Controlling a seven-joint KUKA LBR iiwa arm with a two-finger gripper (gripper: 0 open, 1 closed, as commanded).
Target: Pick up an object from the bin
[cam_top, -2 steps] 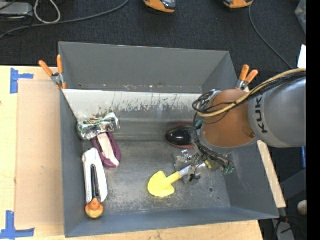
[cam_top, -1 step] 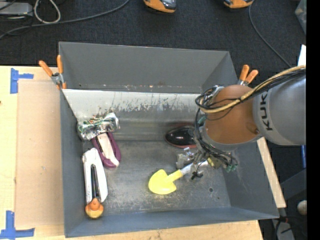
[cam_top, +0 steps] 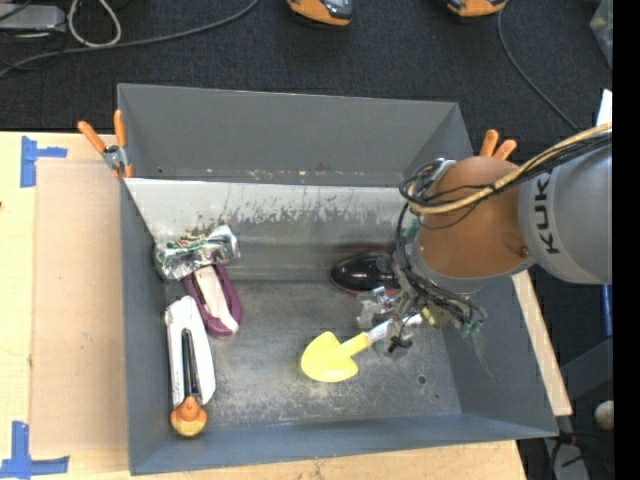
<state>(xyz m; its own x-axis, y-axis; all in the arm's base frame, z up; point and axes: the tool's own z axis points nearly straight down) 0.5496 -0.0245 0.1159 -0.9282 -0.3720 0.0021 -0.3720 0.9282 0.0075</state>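
Though its grip beyond telling, hand (cam_top: 392, 333) at handle end of yellow toy shovel (cam_top: 328, 358)

Black oval thing (cam_top: 352, 271) partly behind the wrist cables (cam_top: 450, 311), handle tip of yellow scoop (cam_top: 331, 358) perhaps too

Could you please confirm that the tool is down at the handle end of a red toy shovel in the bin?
Not quite: the toy shovel is yellow, not red. The camera view shows the tool at its handle end in the bin.
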